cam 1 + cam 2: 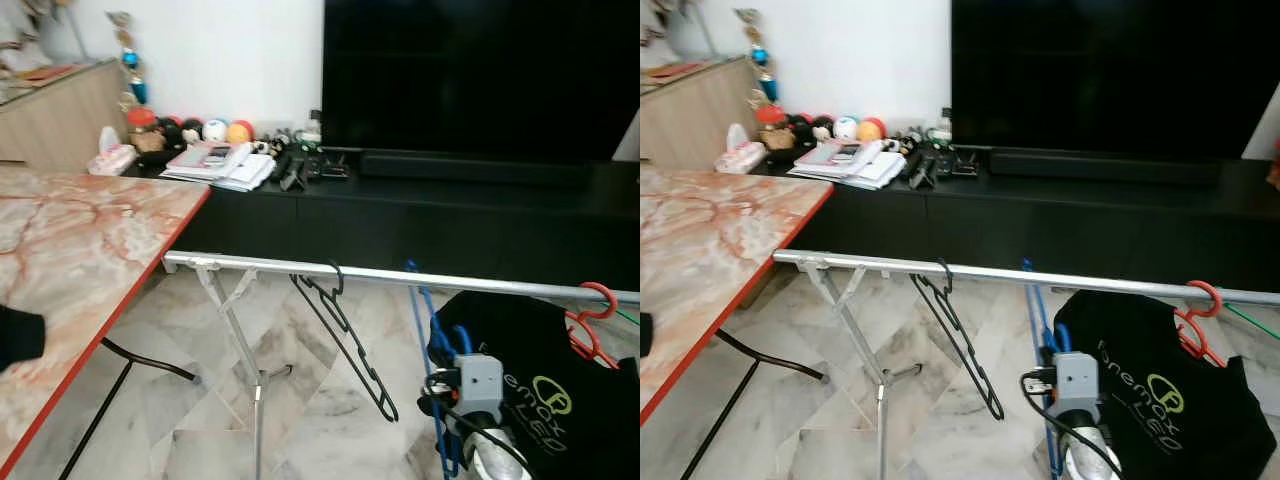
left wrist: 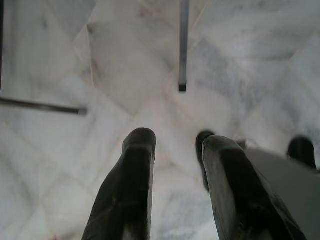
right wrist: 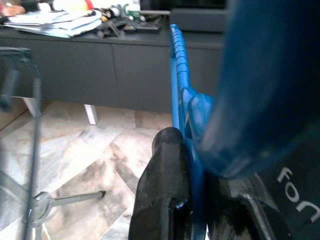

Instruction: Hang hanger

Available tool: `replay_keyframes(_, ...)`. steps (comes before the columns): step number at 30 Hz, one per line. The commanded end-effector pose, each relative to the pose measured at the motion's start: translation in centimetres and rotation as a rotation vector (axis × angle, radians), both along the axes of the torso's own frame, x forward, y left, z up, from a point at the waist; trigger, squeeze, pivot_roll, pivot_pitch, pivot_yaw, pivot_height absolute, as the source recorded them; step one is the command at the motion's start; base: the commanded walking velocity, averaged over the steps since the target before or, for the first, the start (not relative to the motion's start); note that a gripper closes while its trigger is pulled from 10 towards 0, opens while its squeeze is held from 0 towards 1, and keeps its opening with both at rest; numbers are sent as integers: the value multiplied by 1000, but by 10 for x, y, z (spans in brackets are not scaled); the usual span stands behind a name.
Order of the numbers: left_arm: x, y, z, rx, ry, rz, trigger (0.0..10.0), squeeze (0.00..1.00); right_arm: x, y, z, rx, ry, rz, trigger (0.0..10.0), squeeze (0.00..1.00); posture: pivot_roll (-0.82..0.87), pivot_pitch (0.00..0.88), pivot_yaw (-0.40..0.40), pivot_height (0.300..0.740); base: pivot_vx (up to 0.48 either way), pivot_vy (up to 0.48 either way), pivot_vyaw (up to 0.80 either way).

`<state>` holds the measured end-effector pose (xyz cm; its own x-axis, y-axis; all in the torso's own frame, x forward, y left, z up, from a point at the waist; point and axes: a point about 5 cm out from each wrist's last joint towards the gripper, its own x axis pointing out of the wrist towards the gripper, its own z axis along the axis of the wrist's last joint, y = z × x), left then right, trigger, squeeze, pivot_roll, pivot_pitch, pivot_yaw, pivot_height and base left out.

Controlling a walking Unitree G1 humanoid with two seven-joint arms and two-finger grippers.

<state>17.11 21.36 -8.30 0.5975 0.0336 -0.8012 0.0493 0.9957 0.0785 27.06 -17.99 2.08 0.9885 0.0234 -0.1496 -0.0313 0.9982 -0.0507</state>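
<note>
A silver rail (image 1: 480, 279) on a folding stand runs across in front of me. On it hangs a black wire hanger (image 1: 345, 335), tilted. A blue hanger (image 1: 420, 320) slants from the rail down to my right gripper (image 1: 441, 396), which is shut on its middle; in the right wrist view the fingers (image 3: 167, 170) clamp the blue hanger (image 3: 179, 75). Its top end reaches the rail, but I cannot tell if it is hooked over. My left gripper (image 2: 175, 142) hangs open over the marble floor, holding nothing.
A red hanger (image 1: 592, 322) carries a black shirt (image 1: 555, 400) at the rail's right end. A marble-topped table (image 1: 70, 250) with a red edge stands on my left. Behind the rail is a black TV cabinet (image 1: 450, 210) with papers, balls and remotes.
</note>
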Motion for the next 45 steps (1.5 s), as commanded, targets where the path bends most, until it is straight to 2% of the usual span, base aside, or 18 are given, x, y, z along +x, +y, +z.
replay_keyframes(1,-4,-3,-2,-11,14,-9,10000,0,-2,-8,0,27,4,-48,10000,0,-10,0,27,740,0,0,0)
replay_keyframes(5,-4,-5,-2,-17,12,-27,10000,0,2,-9,3,50,-3,-60,10000,0,-10,0,28,740,0,0,0)
replay_keyframes(10,-4,-5,-3,-16,15,-33,10000,0,12,-16,13,109,-36,-153,10000,0,-7,0,30,740,0,0,0)
replay_keyframes(12,-4,-5,-3,-16,17,-35,10000,0,20,-21,21,140,-60,-215,10000,0,-9,0,32,740,0,0,0)
replay_keyframes(13,-5,-5,-3,-16,21,-36,10000,0,30,-29,30,164,-61,-289,10000,0,-8,0,33,740,0,0,0)
replay_keyframes(17,-6,-5,-4,-15,27,-41,10000,0,38,-36,36,106,-45,-338,10000,0,-9,0,35,740,0,0,0)
replay_keyframes(18,-8,-5,-4,-13,32,-43,10000,0,46,-35,43,154,-52,-349,10000,0,-7,0,35,740,0,0,0)
replay_keyframes(22,-10,-4,-5,-11,40,-38,10000,0,61,-30,51,161,-31,-329,10000,0,0,0,33,740,0,0,0)
replay_keyframes(24,-10,-4,-5,-11,41,-36,10000,0,62,-29,53,165,-33,-324,10000,0,3,0,31,740,0,0,0)
replay_keyframes(31,-12,-5,-6,-13,46,-33,10000,0,68,-16,46,111,82,-237,10000,0,5,0,30,740,0,0,0)
replay_keyframes(45,-16,-6,-8,-11,65,-63,10000,0,77,-24,49,78,176,-212,10000,0,2,0,33,740,0,0,0)
